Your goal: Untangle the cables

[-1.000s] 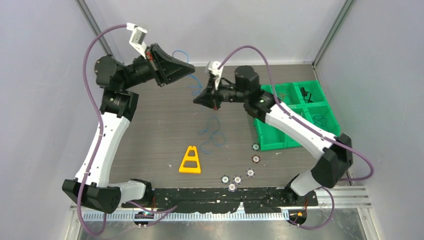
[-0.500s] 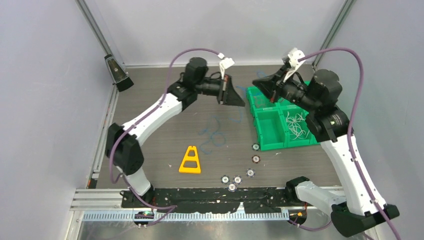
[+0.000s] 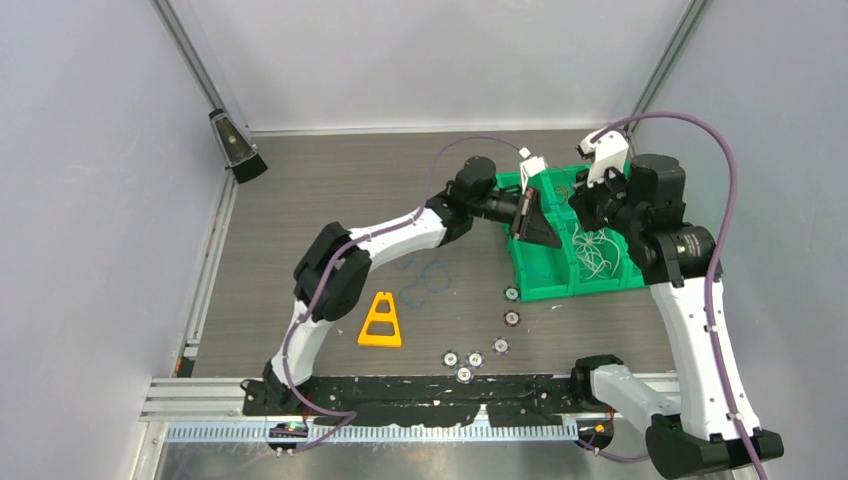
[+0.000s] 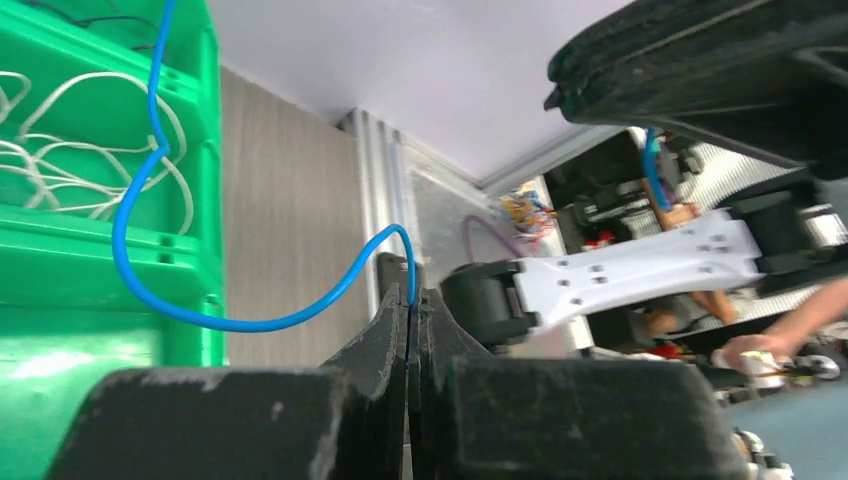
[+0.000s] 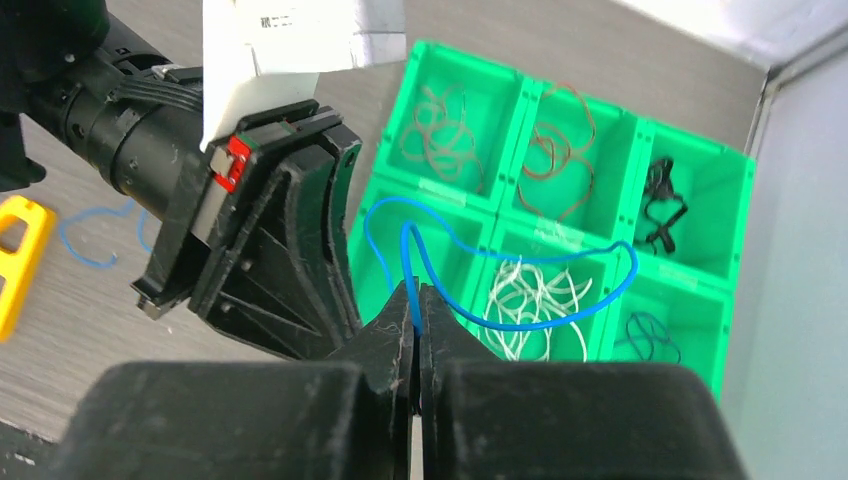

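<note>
A thin blue cable (image 5: 520,325) hangs in a loop over the green divided bin (image 3: 540,285). My right gripper (image 5: 415,292) is shut on one part of it. My left gripper (image 4: 411,297) is shut on another part of the blue cable (image 4: 250,322), just left of the right one above the bin. In the top view the left gripper (image 3: 553,238) and right gripper (image 3: 572,203) are close together. More blue cable (image 3: 428,275) lies looped on the table. The bin holds white cables (image 5: 530,295), brownish-red ones (image 5: 555,150) and dark ones in separate compartments.
A yellow triangular piece (image 3: 381,320) lies on the table toward the front. Several small round discs (image 3: 475,352) lie near the front edge. A black wedge-shaped object (image 3: 235,148) stands at the back left. Grey walls close in the table on three sides.
Both arms have swung across. The left gripper moved right and the right gripper moved right too, so both now sit close together over the green bin with the blue cable.
</note>
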Motion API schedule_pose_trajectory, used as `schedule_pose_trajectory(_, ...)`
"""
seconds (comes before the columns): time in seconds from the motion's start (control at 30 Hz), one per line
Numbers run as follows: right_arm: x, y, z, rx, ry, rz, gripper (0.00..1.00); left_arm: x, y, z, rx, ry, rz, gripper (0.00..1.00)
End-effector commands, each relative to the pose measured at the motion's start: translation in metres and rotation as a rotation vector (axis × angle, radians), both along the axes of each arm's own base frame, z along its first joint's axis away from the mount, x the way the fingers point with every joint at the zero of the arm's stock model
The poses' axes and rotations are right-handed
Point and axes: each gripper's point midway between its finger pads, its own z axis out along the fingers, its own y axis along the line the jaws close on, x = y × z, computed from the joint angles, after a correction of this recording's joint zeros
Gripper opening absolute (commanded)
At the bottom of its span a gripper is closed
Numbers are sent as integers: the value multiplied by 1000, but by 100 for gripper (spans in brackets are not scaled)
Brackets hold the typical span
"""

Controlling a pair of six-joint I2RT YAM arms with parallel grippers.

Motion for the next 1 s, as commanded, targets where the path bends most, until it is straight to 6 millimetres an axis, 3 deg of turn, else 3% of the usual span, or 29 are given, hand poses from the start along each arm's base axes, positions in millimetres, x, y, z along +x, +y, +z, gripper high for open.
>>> schedule_pose_trajectory(0.0, 3, -21, -30, -120, 118, -43, 5, 26, -25, 10, -66, -220, 119, 0)
schedule_pose_trajectory(0.13, 10, -25, -51, -152, 214, -29, 6, 52, -41, -29, 13, -255, 199, 0)
schedule_pose_trajectory(0.27, 12, -21, -68, -142, 304, 19, 5, 60, -41, -57, 94, -320, 200, 1)
schedule_pose_trajectory(0.33, 11, -18, -77, -131, 354, 40, 5, 63, -34, -68, 143, -374, 212, 16)
schedule_pose_trajectory(0.47, 9, -16, -89, -115, 401, 48, 5, 60, -18, -65, 189, -448, 207, 47)
schedule_pose_trajectory(0.53, 7, -17, -93, -114, 411, 43, 5, 53, -10, -55, 181, -484, 189, 57)
schedule_pose_trajectory(0.73, 5, -11, -106, -90, 451, 70, 5, 42, 24, -33, 169, -490, 185, 71)
schedule_pose_trajectory(0.83, 1, -6, -119, -63, 502, 93, 5, 36, 46, -24, 160, -466, 179, 98)
schedule_pose_trajectory(0.9, -4, -2, -130, -47, 543, 110, 5, 32, 58, -24, 163, -465, 164, 99)
schedule_pose_trajectory(0.97, -8, -1, -139, -41, 581, 117, 5, 26, 72, -36, 213, -452, 137, 100)
